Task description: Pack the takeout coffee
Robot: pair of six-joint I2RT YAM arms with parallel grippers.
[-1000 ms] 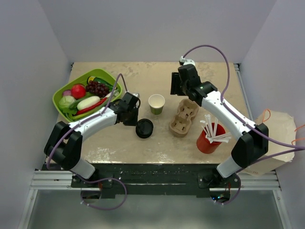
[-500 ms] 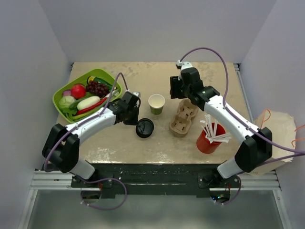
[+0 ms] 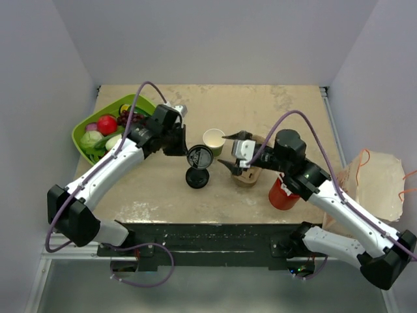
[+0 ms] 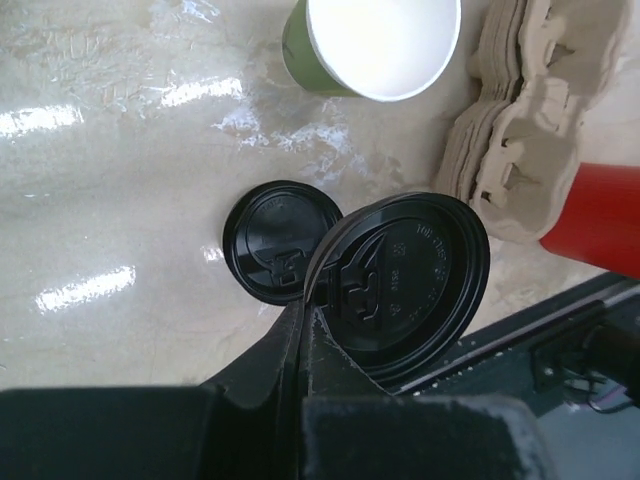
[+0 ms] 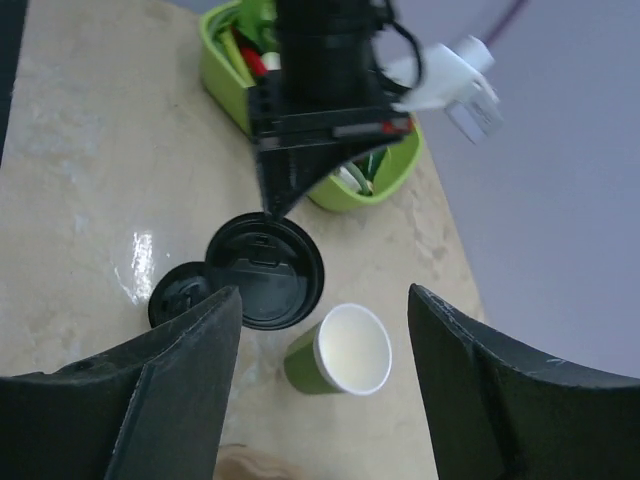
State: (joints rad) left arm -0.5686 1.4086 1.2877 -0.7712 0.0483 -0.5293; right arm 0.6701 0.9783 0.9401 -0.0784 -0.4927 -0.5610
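Observation:
The green paper cup [image 3: 214, 141] stands open and upright at mid-table, cream inside; it also shows in the left wrist view [image 4: 375, 45] and the right wrist view [image 5: 340, 352]. My left gripper [image 3: 187, 149] is shut on the rim of a black lid [image 3: 199, 158], holding it above the table just left of the cup [image 4: 410, 285] [image 5: 265, 270]. A second black lid [image 3: 197, 177] lies flat on the table below it [image 4: 272, 255] [image 5: 178, 296]. My right gripper [image 3: 228, 150] is open and empty, just right of the cup, pointing at it [image 5: 325, 300].
A cardboard cup carrier [image 3: 251, 171] lies right of the cup, partly under my right wrist [image 4: 520, 130]. A red cup [image 3: 281, 194] stands near the front right, partly hidden. A green tray [image 3: 81, 127] of toy vegetables sits at the left. A paper bag [image 3: 374, 189] lies off the right edge.
My left gripper has lifted a black lid off the table; another lid stays where it lay. My right arm has swung from the back down beside the cup, over the carrier.

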